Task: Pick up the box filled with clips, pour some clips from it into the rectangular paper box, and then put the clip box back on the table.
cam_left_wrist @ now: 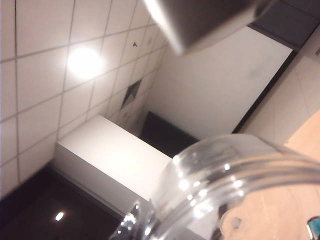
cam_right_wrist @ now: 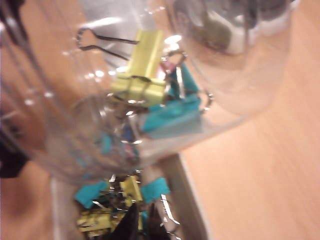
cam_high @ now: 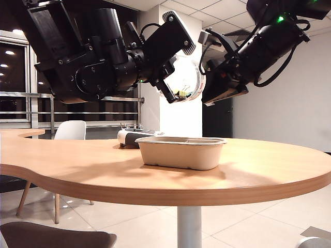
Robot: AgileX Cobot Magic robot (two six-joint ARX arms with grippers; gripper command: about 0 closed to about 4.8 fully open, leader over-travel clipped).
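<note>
My left gripper (cam_high: 178, 62) is shut on the box filled with clips (cam_high: 187, 77), a clear round jar held tipped on its side high above the rectangular paper box (cam_high: 181, 152). Yellow and teal clips (cam_right_wrist: 147, 82) lie inside the jar (cam_right_wrist: 100, 125), and its clear rim (cam_left_wrist: 235, 170) shows in the lower right of the left wrist view. More clips (cam_right_wrist: 115, 207) lie in the beige tray (cam_right_wrist: 186, 192) below. My right gripper (cam_right_wrist: 146, 222) hangs just right of the jar (cam_high: 207, 101), its dark fingertips close together over the tray and holding nothing.
A dark grey-white device (cam_high: 132, 137) sits on the table (cam_high: 258, 175) just behind the tray's left end. A white chair (cam_high: 70, 130) stands beyond the table's far left edge. The table's rounded front edge runs close below the tray.
</note>
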